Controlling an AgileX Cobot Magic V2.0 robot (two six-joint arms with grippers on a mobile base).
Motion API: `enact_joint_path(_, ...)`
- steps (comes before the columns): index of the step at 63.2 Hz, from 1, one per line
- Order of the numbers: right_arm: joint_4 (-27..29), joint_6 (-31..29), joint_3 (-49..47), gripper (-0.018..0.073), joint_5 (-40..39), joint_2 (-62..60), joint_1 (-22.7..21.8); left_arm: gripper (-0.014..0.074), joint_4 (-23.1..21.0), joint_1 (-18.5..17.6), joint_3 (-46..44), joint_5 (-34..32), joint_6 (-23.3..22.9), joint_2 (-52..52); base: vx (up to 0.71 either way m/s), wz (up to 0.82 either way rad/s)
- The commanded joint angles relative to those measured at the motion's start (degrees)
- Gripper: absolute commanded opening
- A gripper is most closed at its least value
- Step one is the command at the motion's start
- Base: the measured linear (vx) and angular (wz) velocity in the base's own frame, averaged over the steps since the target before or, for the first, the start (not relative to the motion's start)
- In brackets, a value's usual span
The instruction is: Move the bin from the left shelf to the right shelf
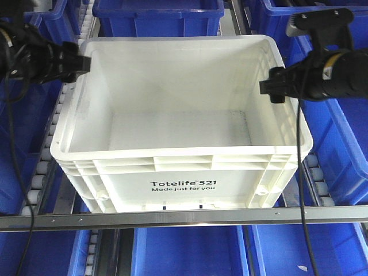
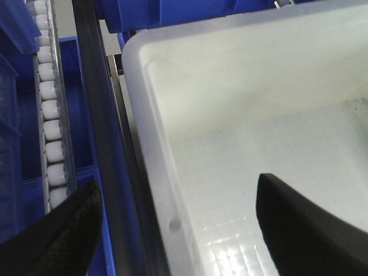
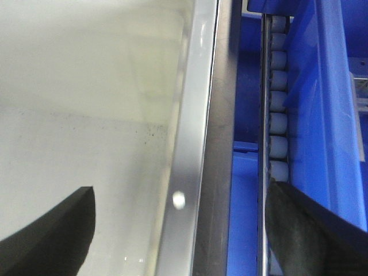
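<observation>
- L gripper [image 2: 175,230]: jaws spread wide, straddling the bin's [image 1: 172,132] left wall; 1 finger [image 2: 63,236] outside over the rail, the other inside over the bin floor. Not clamped, gaps show on both sides of the wall.
- In front view, L gripper [image 1: 77,62] sits at the bin's rear-left rim corner.
- R gripper [image 3: 178,230]: jaws also apart, straddling the right wall; 1 finger [image 3: 52,230] inside the bin, the other outside over the roller track [image 3: 278,109]. Nothing gripped.
- In front view, R gripper [image 1: 275,87] is at the right rim, toward the rear.
- Bin: white tote, nothing inside, upright, on the roller lane [image 1: 40,167] btwn 2 roller strips, front against the metal crossbar [image 1: 184,217]. "Totelife 521" print faces the camera.
- Blue bins [image 1: 158,14] around it: behind, both sides, below.
</observation>
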Motion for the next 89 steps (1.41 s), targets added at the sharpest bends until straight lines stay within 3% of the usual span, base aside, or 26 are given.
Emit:
enact_joint_path(1,-1.45,-0.54,1.86,0.0582,-4.05,-6.47,-0.46,0.0537,-0.35,-0.32,2.55,-3.72,1.48,-6.65,0.0,0.0)
enact_joint_path(11,-1.2,-1.43,7.24,0.0582,-1.82,-15.34,-0.46,0.0536,-0.79,-0.32,9.57,-2.16,1.89,-16.89,0.0,0.0)
enact_joint_path(22,0.5,-6.0,14.73,0.0582,3.76,-27.2,-0.46,0.0536,-1.45,-0.32,15.95,4.09,3.72,-28.36,0.0,0.0)
enact_joint_path(32,6.41,-12.56,21.12,0.0582,9.33,-37.69,-0.46,0.0536,-8.0,-0.32,20.07,11.26,9.65,-38.42,0.0,0.0)
enact_joint_path(41,10.14,-14.04,26.65,0.0582,13.68,-46.7,-0.46,0.0536,-10.72,-0.32,24.24,13.15,11.12,-45.16,0.0,0.0)
enact_joint_path(65,9.51,-13.45,32.17,0.0568,17.56,-55.49,-0.46,0.0517,-10.73,-0.32,31.1,13.19,11.12,-49.27,0.0,0.0)
enact_joint_path(77,9.51,-13.45,32.17,0.0403,17.5,-55.49,-0.46,0.0375,-10.73,-0.32,31.58,13.44,11.12,-49.27,0.0,0.0)
enact_joint_path(89,9.68,-13.45,32.17,0.0134,17.5,-55.49,-0.46,0.019,-10.73,-0.32,31.58,13.44,11.12,-49.27,0.0,0.0)
